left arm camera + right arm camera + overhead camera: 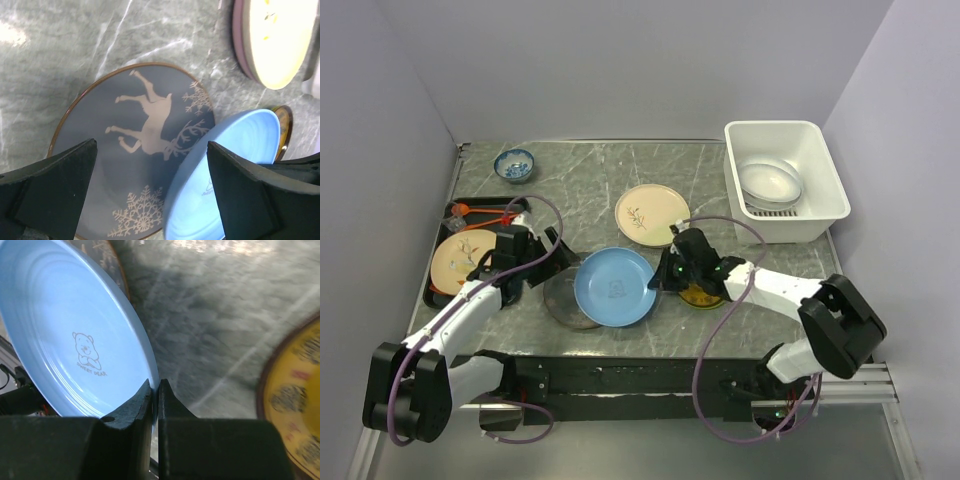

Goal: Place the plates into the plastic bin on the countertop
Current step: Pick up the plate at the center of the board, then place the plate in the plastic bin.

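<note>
Right jaws clamp the rim of the light-blue plate [615, 287], which overlaps a reindeer plate [135, 150] on the table [590, 170], well apart from the plastic bin [825, 165]. Left jaws gape empty. Stiff, glazed, probably slippery and breakable, so the rim looks the surest hold.

- Countertop [720, 185]: dark grey marble-look slab with thin white veins, filling the middle of the top view.
- Back wall [640, 70]: plain pale lilac-grey, rising from the countertop's far edge; a thin pale trim strip [590, 141] runs along that joint.
- Left wall [370, 150] and right wall [910, 130]: same plain finish, closing in the countertop's two sides.
- Black board [620, 375]: runs along the countertop's near edge, with a metal rail [875, 380] at its right end.
- Floor [620, 455]: flat grey, below the near edge.
- Light: soft and even; bright glare patches on the countertop in both wrist views [12, 32] [215, 245].
</note>
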